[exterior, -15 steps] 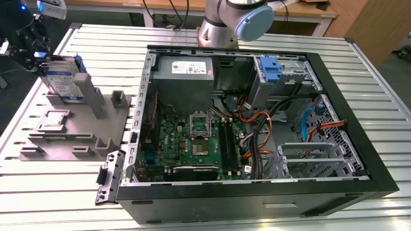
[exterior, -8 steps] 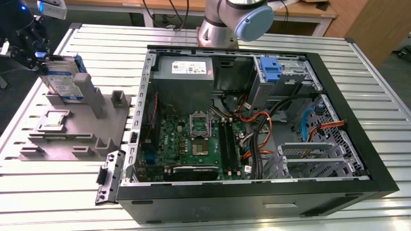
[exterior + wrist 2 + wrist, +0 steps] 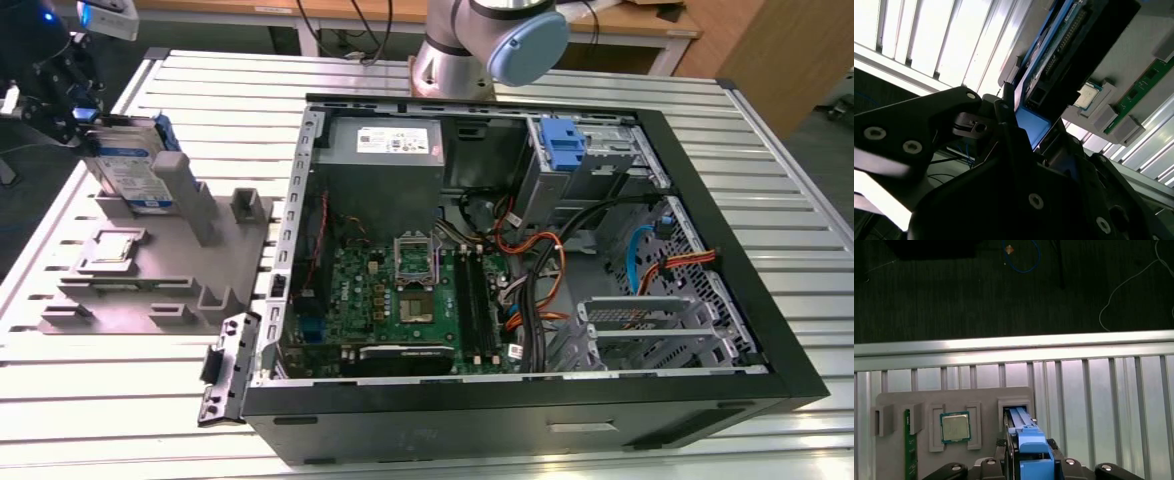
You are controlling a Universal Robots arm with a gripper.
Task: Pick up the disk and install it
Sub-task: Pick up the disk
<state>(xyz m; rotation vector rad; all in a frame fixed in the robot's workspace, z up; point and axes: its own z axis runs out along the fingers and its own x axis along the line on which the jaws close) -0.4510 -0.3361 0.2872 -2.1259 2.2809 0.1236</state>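
Blue-railed disk (image 3: 131, 170): upright at holder (image 3: 160, 285), at the exterior view's left.
Gripper (image 3: 96, 128): fingers clamped on disk.
Risk: skewed lift = disk jams in holder, poss. slip.

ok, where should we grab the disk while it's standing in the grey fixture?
The disk stands upright on edge in a slot of the grey fixture, so its lower part is boxed in and the top is free. Grip the top edge across its blue frame, coming straight down from above. The end effector is closed across that blue end.
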